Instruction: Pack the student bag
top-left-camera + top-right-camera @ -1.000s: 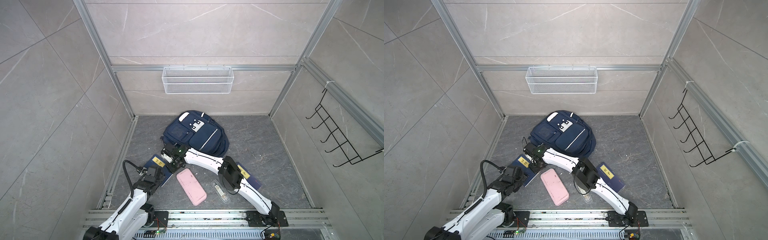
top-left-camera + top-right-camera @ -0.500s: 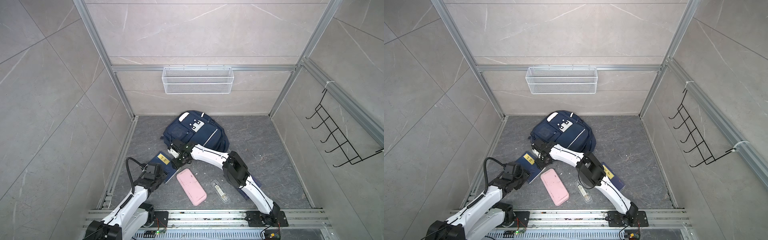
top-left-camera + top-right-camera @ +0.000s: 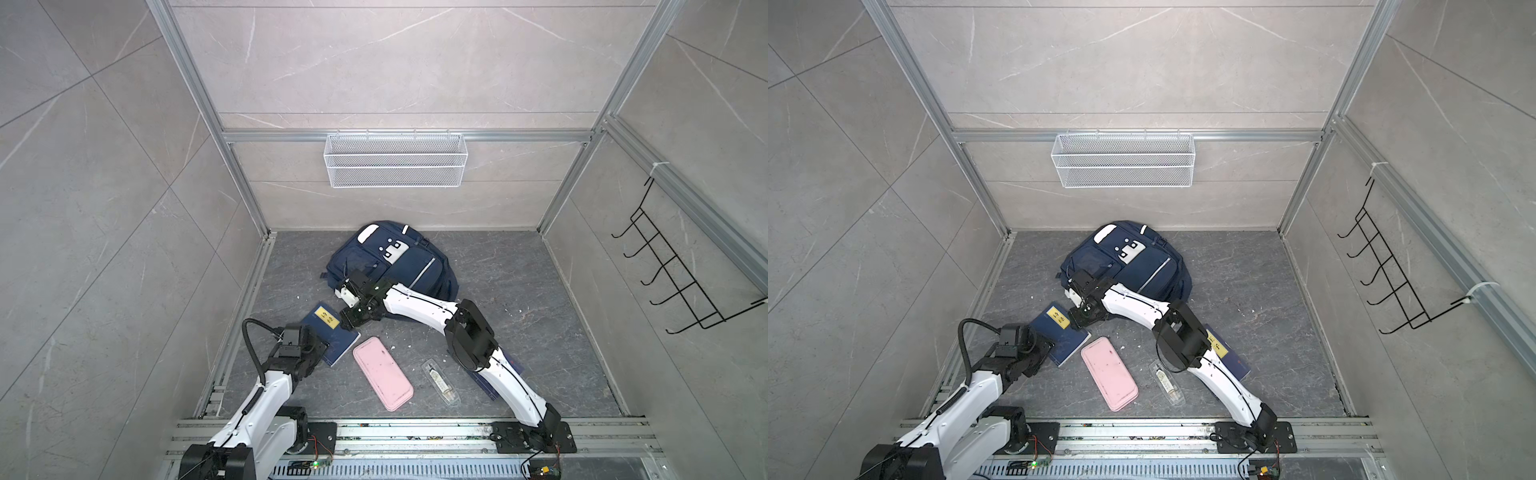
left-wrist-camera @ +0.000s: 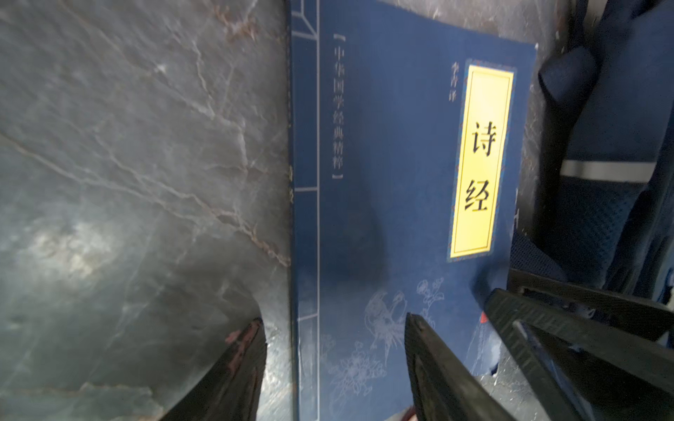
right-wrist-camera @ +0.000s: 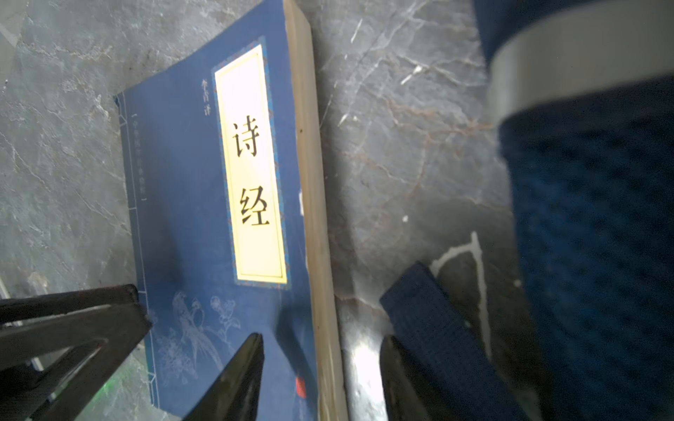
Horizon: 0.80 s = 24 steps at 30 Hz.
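We set both claws at the navy book (image 3: 338, 340) — left gripper (image 4: 333, 320) straddling its spine, right gripper (image 5: 321, 339) its page edge, each parted, gripping nothing — likely for a shared lift. The student bag (image 3: 390, 266) lies just beyond, near the back wall (image 3: 395, 208)

Student bag (image 3: 399, 274) woven cloth; book (image 4: 383, 164) matt paper; floor (image 4: 146, 145) polished stone.

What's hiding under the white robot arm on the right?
A flat navy book with a yellow label lies on the floor under the right arm. The arm covers part of it, so its title cannot be read.
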Each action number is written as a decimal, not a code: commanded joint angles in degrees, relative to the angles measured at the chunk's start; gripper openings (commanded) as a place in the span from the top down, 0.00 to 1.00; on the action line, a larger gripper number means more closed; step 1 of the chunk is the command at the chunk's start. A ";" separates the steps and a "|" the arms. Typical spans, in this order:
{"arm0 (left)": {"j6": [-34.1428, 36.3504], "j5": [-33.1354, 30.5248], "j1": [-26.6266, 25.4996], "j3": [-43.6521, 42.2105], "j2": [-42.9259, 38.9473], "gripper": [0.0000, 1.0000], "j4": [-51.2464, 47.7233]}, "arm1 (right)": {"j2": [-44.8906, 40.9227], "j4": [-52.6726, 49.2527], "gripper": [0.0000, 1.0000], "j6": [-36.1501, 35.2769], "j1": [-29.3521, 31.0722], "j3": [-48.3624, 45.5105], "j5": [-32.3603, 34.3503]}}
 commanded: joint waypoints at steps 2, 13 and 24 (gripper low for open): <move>2.38 2.27 1.98 -1.54 3.38 0.37 -3.61 | 3.89 -0.78 0.50 1.59 0.48 2.33 -1.17; 5.35 6.12 2.45 -1.35 3.20 0.40 -1.11 | 5.26 -3.90 0.70 0.56 0.84 4.46 1.53; 8.45 13.41 2.50 -2.49 -2.39 0.42 4.26 | 8.40 -8.69 0.77 -1.19 2.15 9.31 5.14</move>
